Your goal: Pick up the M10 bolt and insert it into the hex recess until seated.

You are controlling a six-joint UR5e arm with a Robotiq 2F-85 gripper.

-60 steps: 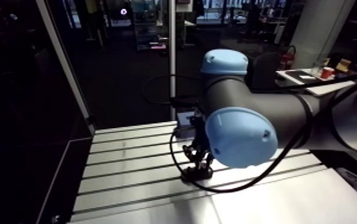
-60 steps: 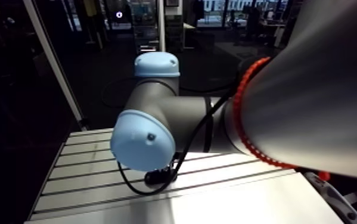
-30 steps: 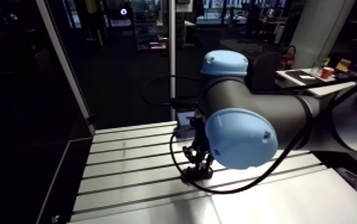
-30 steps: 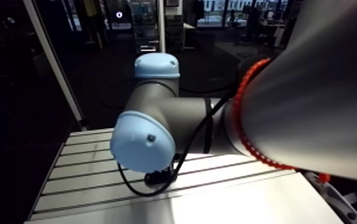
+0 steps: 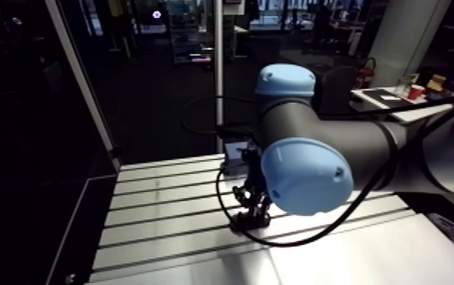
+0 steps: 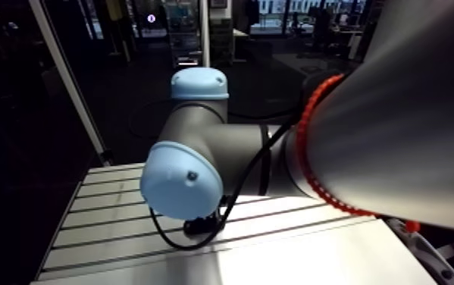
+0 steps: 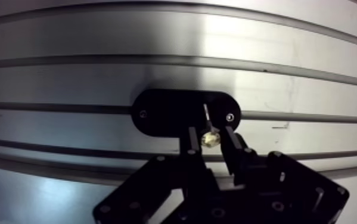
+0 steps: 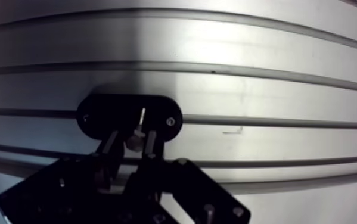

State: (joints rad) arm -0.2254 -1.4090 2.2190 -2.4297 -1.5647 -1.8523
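Note:
In the wrist view my gripper (image 7: 211,133) is shut on the M10 bolt (image 7: 210,139), whose brassy head shows between the two fingertips (image 7: 193,138). The bolt's thin bright shank points down at a black oval plate (image 7: 163,111) with a small screw at each end, fixed on the slotted table. The bolt tip is over the plate's middle, close to one screw (image 7: 230,117). The hex recess itself is hidden in the plate's darkness. In the arm view the gripper (image 5: 251,215) stands low over the same plate.
The aluminium table (image 5: 161,220) has long parallel slots running across it. The arm's grey elbow with its light-blue cap (image 5: 305,174) hangs just beside the gripper. A black cable loops over the table (image 5: 290,241) near the plate.

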